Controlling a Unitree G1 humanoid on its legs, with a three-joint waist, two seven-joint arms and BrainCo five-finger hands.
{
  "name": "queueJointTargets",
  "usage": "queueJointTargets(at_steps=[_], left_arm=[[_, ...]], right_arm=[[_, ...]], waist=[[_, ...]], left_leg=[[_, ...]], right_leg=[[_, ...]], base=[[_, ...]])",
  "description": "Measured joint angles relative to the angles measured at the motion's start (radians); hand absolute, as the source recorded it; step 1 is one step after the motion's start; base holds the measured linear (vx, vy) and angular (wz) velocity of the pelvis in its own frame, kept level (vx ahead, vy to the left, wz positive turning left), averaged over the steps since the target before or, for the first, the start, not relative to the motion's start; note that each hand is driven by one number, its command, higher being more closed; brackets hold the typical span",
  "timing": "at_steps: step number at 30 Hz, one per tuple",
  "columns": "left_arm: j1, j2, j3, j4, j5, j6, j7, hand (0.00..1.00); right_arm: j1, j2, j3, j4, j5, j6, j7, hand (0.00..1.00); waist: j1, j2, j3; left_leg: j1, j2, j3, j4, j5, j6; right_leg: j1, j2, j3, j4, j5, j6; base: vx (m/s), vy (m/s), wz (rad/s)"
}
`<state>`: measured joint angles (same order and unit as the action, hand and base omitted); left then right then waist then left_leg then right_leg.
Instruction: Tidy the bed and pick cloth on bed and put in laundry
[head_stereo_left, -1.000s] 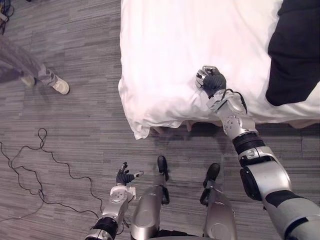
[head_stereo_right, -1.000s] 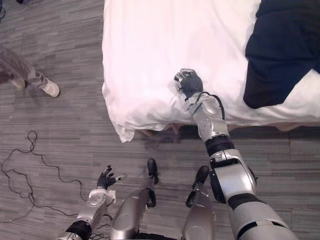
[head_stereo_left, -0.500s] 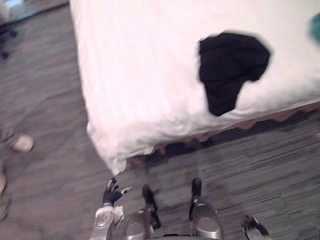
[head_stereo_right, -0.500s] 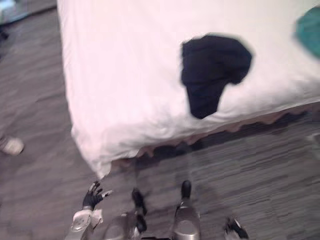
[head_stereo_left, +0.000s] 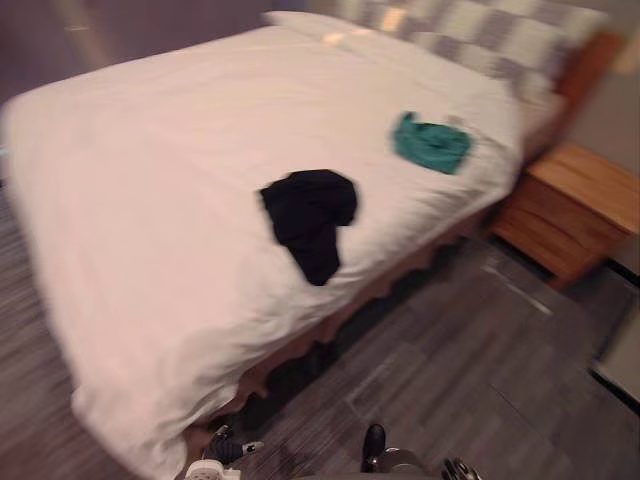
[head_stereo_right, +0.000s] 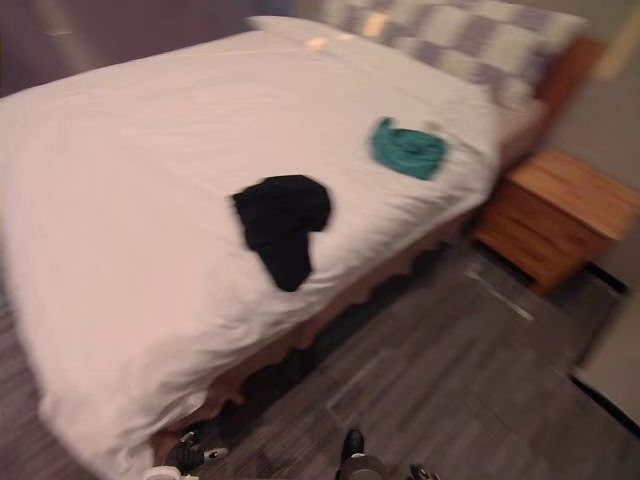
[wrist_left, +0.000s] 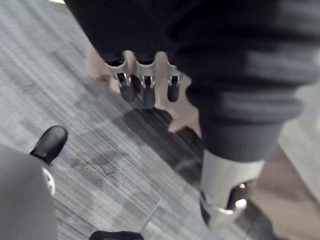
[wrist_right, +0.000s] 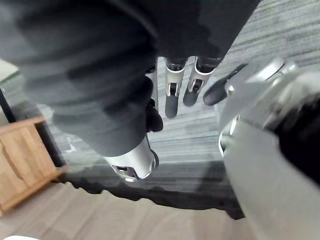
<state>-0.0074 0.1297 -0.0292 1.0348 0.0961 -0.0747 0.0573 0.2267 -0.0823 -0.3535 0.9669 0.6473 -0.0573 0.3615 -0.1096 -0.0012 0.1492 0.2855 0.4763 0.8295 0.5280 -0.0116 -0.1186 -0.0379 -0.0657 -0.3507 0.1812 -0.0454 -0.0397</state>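
Black cloth (head_stereo_left: 308, 215) is lying crumpled on the bed (head_stereo_left: 130, 200), near the side edge facing the robot. A teal cloth (head_stereo_left: 432, 143) is sitting further up toward the checkered pillows (head_stereo_left: 490, 35), and a wooden nightstand (head_stereo_left: 570, 205) is standing by the head end. The left hand (head_stereo_left: 225, 449) is hanging low by the bed's foot corner, well apart from both cloths.

Right eye view is showing the same layout — black cloth nearer, teal one beyond it.

In the left wrist view the hand's fingers (wrist_left: 145, 87) are dangling relaxed and nearly straight over the floor (wrist_left: 75, 150), holding nothing.

In the right wrist view the right hand (wrist_right: 172, 95) is likewise hanging loose and empty above the floor, with the nightstand off to one side.

Judging from this, the step in hand is looking like the approach to the black cloth. Doing it well is meaning walking along the bed's side until the cloth is coming within reach, then lowering spread fingers onto the bunched middle and closing on a thick fold — lifting it clear of the bed.
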Motion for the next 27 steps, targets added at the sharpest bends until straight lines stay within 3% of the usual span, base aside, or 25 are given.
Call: queueJointTargets(at_steps=[1, 2, 3, 5, 6, 7, 9, 10, 12, 14, 15, 17, 19, 20, 21, 22, 23, 24, 27], left_arm=[[0.005, -0.014, 0.013, 0.000, 0.002, -0.001, 0.003, 0.00], [0.029, -0.048, 0.044, -0.002, -0.002, -0.007, 0.017, 0.00], [0.050, -0.074, 0.044, -0.002, -0.019, -0.010, 0.028, 0.00], [0.052, -0.078, 0.067, -0.028, -0.059, -0.040, 0.036, 0.00], [0.055, -0.064, 0.065, -0.033, -0.060, -0.055, 0.047, 0.00], [0.064, -0.055, 0.065, -0.033, -0.059, -0.079, 0.048, 0.00], [0.069, -0.050, 0.083, -0.040, -0.060, -0.090, 0.046, 0.00], [0.053, -0.054, 0.086, -0.043, -0.061, -0.090, 0.045, 0.00], [0.028, -0.071, 0.088, -0.047, -0.063, -0.092, 0.045, 0.00], [0.033, -0.087, 0.091, -0.038, -0.074, -0.087, 0.044, 0.00], [0.036, -0.087, 0.105, -0.042, -0.083, -0.092, 0.037, 0.00], [0.043, -0.094, 0.106, -0.042, -0.099, -0.093, 0.031, 0.00], [0.064, -0.097, 0.072, -0.037, -0.100, -0.095, 0.029, 0.00], [0.065, -0.092, 0.069, -0.035, -0.101, -0.096, 0.027, 0.00], [0.070, -0.064, 0.045, -0.021, -0.103, -0.096, 0.026, 0.00], [0.066, -0.044, 0.035, -0.008, -0.107, -0.096, 0.027, 0.00], [0.058, -0.025, 0.023, 0.002, -0.111, -0.093, 0.026, 0.00], [0.058, -0.002, -0.007, 0.020, -0.121, -0.083, 0.028, 0.00], [0.059, -0.011, 0.011, 0.021, -0.140, -0.060, 0.032, 0.00]], right_arm=[[-0.003, -0.007, 0.017, -0.004, -0.001, -0.005, 0.001, 0.00], [-0.018, -0.011, 0.057, -0.017, -0.019, -0.018, 0.004, 0.00], [-0.066, -0.035, 0.096, -0.005, -0.026, -0.033, 0.009, 0.00], [-0.112, -0.047, 0.144, 0.034, -0.070, -0.040, 0.015, 0.00], [-0.121, -0.046, 0.149, 0.042, -0.087, -0.044, 0.015, 0.00], [-0.114, -0.041, 0.171, 0.014, -0.102, -0.052, 0.014, 0.00], [-0.094, -0.028, 0.192, -0.017, -0.109, -0.057, 0.011, 0.00], [-0.074, -0.014, 0.204, -0.048, -0.113, -0.071, 0.011, 0.00], [-0.068, -0.011, 0.210, -0.050, -0.130, -0.080, 0.011, 0.00], [-0.063, -0.006, 0.238, -0.052, -0.137, -0.094, 0.013, 0.00], [-0.060, -0.004, 0.249, -0.050, -0.140, -0.108, 0.016, 0.00], [-0.051, -0.014, 0.250, -0.050, -0.147, -0.124, 0.021, 0.00], [-0.047, -0.040, 0.249, -0.049, -0.160, -0.136, 0.021, 0.00], [-0.048, -0.039, 0.248, -0.047, -0.165, -0.136, 0.018, 0.00], [-0.039, -0.030, 0.251, -0.035, -0.176, -0.133, 0.011, 0.00], [-0.040, -0.016, 0.250, -0.030, -0.175, -0.129, 0.009, 0.00], [-0.048, 0.000, 0.250, -0.030, -0.173, -0.129, 0.008, 0.00], [-0.063, 0.008, 0.245, -0.028, -0.167, -0.124, -0.012, 0.00], [-0.074, 0.003, 0.242, -0.001, -0.165, -0.111, -0.055, 0.00]], waist=[[0.008, 0.009, 0.003], [0.043, 0.022, 0.008], [0.058, 0.067, 0.043], [0.083, 0.096, 0.080], [0.089, 0.091, 0.087], [0.089, 0.085, 0.084], [0.103, 0.061, 0.064], [0.089, 0.057, 0.054], [0.083, 0.045, 0.066], [0.089, 0.025, 0.071], [0.093, 0.016, 0.074], [0.090, 0.031, 0.052], [0.090, 0.063, 0.033], [0.092, 0.056, 0.033], [0.090, 0.023, 0.008], [0.085, -0.030, 0.001], [0.081, -0.049, 0.015], [0.052, -0.049, 0.024], [0.060, -0.038, 0.026]], left_leg=[[-0.047, 0.024, -0.113, 0.105, 0.045, 0.079], [-0.183, 0.006, -0.408, 0.309, 0.139, 0.164], [-0.304, -0.104, -0.661, 0.482, -0.032, 0.069], [-0.377, -0.228, -0.791, 0.485, -0.153, 0.044], [-0.394, -0.263, -0.785, 0.369, -0.172, 0.064], [-0.384, -0.295, -0.758, 0.110, -0.136, 0.091], [-0.323, -0.312, -0.745, -0.040, -0.136, 0.081], [-0.297, -0.318, -0.744, -0.150, -0.137, 0.073], [-0.293, -0.322, -0.721, -0.166, -0.126, 0.048], [-0.329, -0.321, -0.676, -0.040, -0.117, 0.038], [-0.354, -0.318, -0.655, -0.004, -0.173, 0.037], [-0.354, -0.321, -0.645, -0.096, -0.186, 0.049], [-0.357, -0.337, -0.648, -0.206, -0.195, 0.071], [-0.356, -0.348, -0.648, -0.201, -0.191, 0.066], [-0.347, -0.418, -0.646, -0.228, -0.202, 0.067], [-0.328, -0.464, -0.653, -0.255, -0.204, 0.078], [-0.289, -0.498, -0.663, -0.293, -0.197, 0.096], [-0.237, -0.504, -0.701, -0.308, -0.195, 0.127], [-0.170, -0.461, -0.727, -0.321, -0.216, 0.121]], right_leg=[[0.003, 0.021, 0.035, 0.003, -0.004, -0.010], [-0.001, 0.067, 0.131, 0.002, -0.015, -0.042], [-0.005, 0.109, 0.250, 0.016, -0.027, -0.065], [0.010, 0.148, 0.348, 0.027, -0.017, -0.077], [0.026, 0.155, 0.395, 0.020, -0.013, -0.066], [0.047, 0.158, 0.426, -0.001, -0.020, -0.048], [0.045, 0.152, 0.479, -0.036, -0.009, -0.024], [0.034, 0.139, 0.487, -0.072, 0.004, -0.012], [0.020, 0.135, 0.501, -0.074, 0.013, -0.010], [0.050, 0.113, 0.514, -0.084, 0.004, -0.007], [0.077, 0.097, 0.528, -0.081, -0.018, 0.004], [0.073, 0.085, 0.533, -0.062, -0.055, 0.019], [0.027, 0.080, 0.534, 0.049, -0.140, 0.052], [0.010, 0.067, 0.532, 0.098, -0.173, 0.063], [-0.048, 0.003, 0.497, 0.269, -0.234, 0.084], [-0.122, -0.034, 0.466, 0.428, -0.243, 0.088], [-0.182, -0.056, 0.459, 0.587, -0.207, 0.087], [-0.218, -0.043, 0.449, 0.673, -0.225, 0.102], [-0.201, -0.021, 0.306, 0.533, -0.251, 0.082]], base=[[0.08, -0.095, -1.86], [0.09, 0.022, -2.50], [0.11, 0.049, -2.64], [0.08, 0.131, -2.35], [0.10, 0.161, -2.32], [0.11, 0.134, -1.71], [0.24, 0.133, -1.24], [0.27, 0.113, -0.62], [0.17, 0.096, -0.07], [0.14, 0.102, -0.14], [0.15, 0.113, -0.16], [0.10, 0.127, -0.20], [0.15, 0.253, -0.22], [0.20, 0.287, -0.05], [0.18, 0.215, 0.07], [0.19, 0.165, 0.20], [0.25, 0.145, 0.51], [0.29, 0.126, 0.63], [0.39, 0.040, 0.50]])
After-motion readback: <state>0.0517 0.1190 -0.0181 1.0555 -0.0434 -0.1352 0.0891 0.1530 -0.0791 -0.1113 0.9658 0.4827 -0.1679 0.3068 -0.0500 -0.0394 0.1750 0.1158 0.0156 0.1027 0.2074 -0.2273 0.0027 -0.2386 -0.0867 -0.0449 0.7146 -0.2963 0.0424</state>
